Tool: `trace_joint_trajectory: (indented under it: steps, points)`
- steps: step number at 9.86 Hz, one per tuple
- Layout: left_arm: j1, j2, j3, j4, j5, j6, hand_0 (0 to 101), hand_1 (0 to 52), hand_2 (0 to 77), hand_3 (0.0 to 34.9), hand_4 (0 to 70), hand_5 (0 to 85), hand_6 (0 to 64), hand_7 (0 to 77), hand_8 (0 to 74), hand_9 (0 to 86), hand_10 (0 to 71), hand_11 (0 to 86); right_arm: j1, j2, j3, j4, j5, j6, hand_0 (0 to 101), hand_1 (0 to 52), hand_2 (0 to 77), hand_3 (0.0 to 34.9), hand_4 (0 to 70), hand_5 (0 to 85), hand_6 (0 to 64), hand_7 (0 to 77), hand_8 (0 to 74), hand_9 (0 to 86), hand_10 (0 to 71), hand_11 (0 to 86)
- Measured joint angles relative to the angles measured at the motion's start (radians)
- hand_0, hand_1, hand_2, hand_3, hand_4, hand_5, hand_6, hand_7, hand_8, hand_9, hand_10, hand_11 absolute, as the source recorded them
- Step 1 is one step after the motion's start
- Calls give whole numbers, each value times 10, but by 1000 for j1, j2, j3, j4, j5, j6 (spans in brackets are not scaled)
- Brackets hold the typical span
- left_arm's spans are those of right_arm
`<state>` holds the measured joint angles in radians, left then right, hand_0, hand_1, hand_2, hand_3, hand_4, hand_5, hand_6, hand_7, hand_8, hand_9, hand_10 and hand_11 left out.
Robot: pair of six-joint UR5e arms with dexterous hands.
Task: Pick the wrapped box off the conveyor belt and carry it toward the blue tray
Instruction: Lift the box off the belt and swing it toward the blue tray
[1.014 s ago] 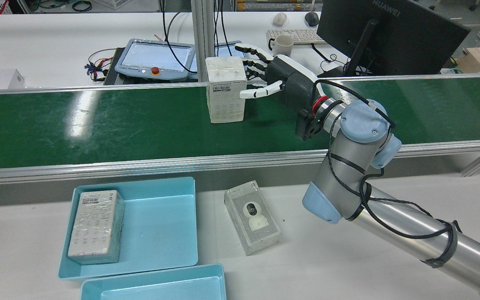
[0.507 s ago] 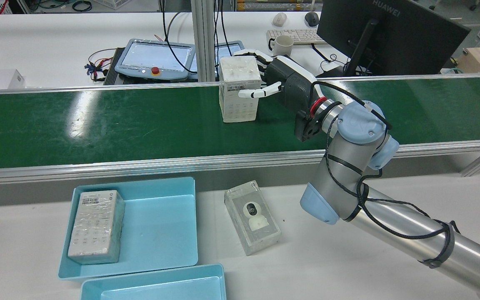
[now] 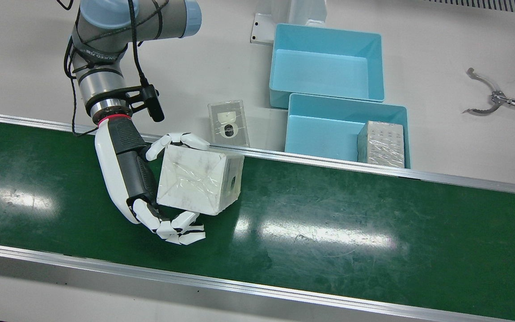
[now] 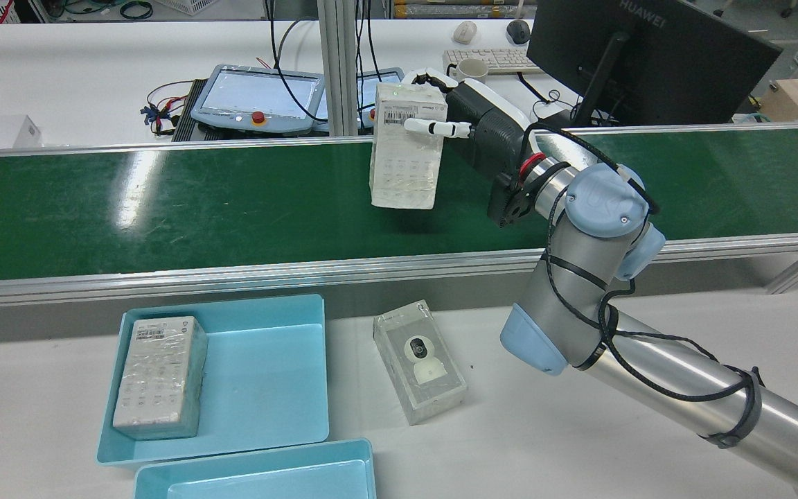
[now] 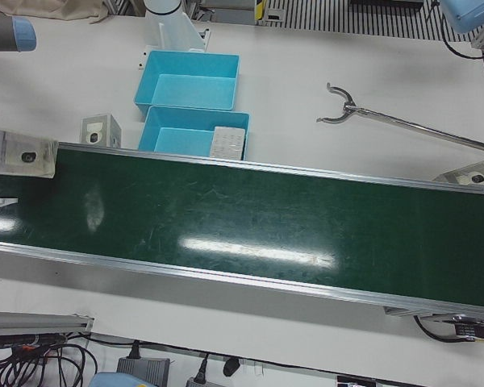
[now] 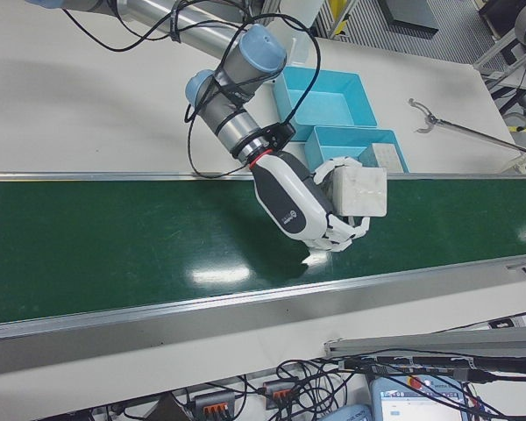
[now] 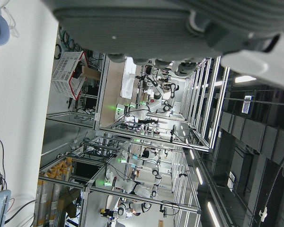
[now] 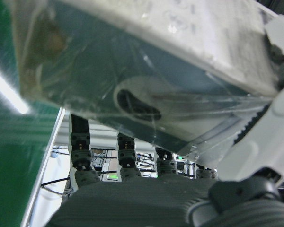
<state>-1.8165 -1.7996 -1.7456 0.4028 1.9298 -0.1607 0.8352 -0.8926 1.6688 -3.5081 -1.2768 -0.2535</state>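
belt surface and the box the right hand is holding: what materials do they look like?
Conveyor belt: glossy dark green, probably PVC or rubber; it mirrors the ceiling lights and shows fine scuffs.
Wrapped box in the right hand: likely white printed cardboard under clear plastic film; the film wrinkles and glints.

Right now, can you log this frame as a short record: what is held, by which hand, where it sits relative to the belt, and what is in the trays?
held object: wrapped box
holding hand: right hand, fingers wrapped around the box's sides
box position: lifted clear of the conveyor belt, tilted
left hand: only its underside shows, in its own camera; open and empty
near blue tray: holds another wrapped box
second blue tray: empty
on table between: camera box
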Motion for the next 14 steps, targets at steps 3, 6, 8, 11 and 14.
trace_joint_trajectory:
  steps: [3,6,8,11,14]
  points:
    - [0,0,0,0,0,0,0,0,5,0,5,5,5,5,0,0,0,0,-106,-8,182,-4,84,-32,420,82,371,240,131,556,284,573,180,289,196,300]
    - [0,0,0,0,0,0,0,0,5,0,5,5,5,5,5,0,5,0,-231,-9,291,-7,145,-101,416,65,371,217,131,556,278,578,142,245,169,245]
    - [0,0,0,0,0,0,0,0,11,0,0,5,5,5,5,0,5,0,-288,-8,306,-7,158,-114,427,65,371,217,120,573,218,513,87,169,142,207]
    - [0,0,0,0,0,0,0,0,5,0,5,5,5,5,5,0,5,0,-337,-2,311,-6,160,-128,443,65,371,264,131,540,93,365,0,38,54,104]
    - [0,0,0,0,0,0,0,0,11,0,0,5,5,5,5,5,0,0,-350,-8,308,-7,157,-132,461,104,393,295,240,344,27,224,0,38,76,114]
